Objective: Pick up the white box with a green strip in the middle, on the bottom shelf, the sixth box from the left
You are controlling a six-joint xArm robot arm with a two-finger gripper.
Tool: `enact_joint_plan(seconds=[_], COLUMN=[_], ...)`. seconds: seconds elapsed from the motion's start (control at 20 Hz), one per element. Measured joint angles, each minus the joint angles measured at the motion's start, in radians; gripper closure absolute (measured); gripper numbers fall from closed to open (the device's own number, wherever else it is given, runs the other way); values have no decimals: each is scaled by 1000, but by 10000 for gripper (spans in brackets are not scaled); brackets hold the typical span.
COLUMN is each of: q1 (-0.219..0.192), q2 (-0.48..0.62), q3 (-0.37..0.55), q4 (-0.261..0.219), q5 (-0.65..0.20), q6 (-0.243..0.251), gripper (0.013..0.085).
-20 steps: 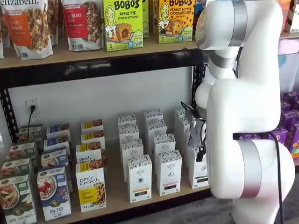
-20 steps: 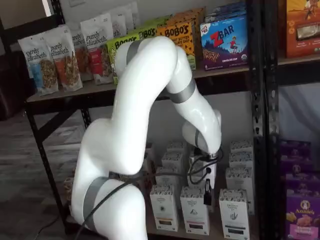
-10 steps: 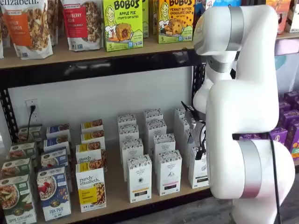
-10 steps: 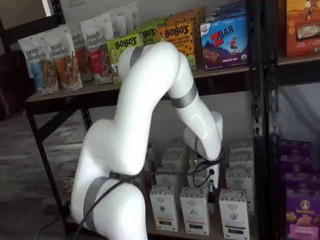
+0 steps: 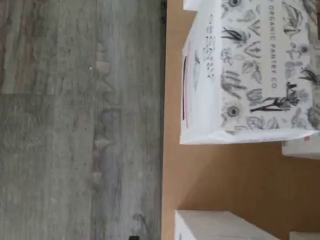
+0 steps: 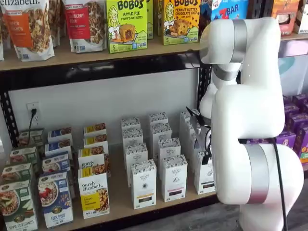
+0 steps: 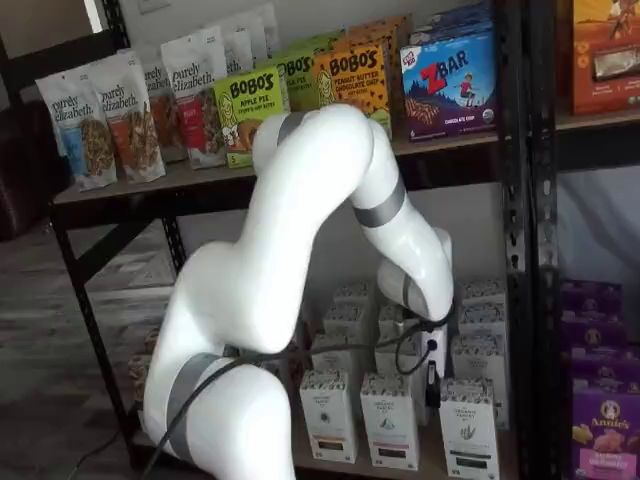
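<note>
Your target, the white box (image 7: pixel 467 425), stands at the front of the rightmost row of white cartons on the bottom shelf (image 6: pixel 118 192); in a shelf view you see it upright beside the black rack post, speckled pattern round its top and a dark strip low on its front. In the other shelf view the same carton (image 6: pixel 204 174) is half hidden behind the white arm (image 6: pixel 250 120). The hand (image 7: pixel 432 383) hangs just beside the box's upper left edge, a single black finger showing side-on with a cable looped above it, so you cannot tell how far apart the fingers stand or whether they touch the carton. The wrist view looks down on a speckled carton top (image 5: pixel 255 70) printed "ORGANIC PANTRY CO" at the board's front edge, with grey wood-grain floor (image 5: pixel 80 120) beyond. Left of your target stand two more front cartons (image 7: pixel 391 420) with dark strips. On the upper shelf sit Bobo's boxes (image 6: pixel 126 24) and granola bags (image 7: pixel 95 120).
</note>
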Motion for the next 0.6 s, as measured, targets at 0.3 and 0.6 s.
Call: enact_joint_plan(seconds=[0.3,0.6], q1=[-13,-17], q2=[59,106], q3=[-73,-124], q4=[-80,-120], q5=[13,18], q6=[60,92], gripper=[130,130])
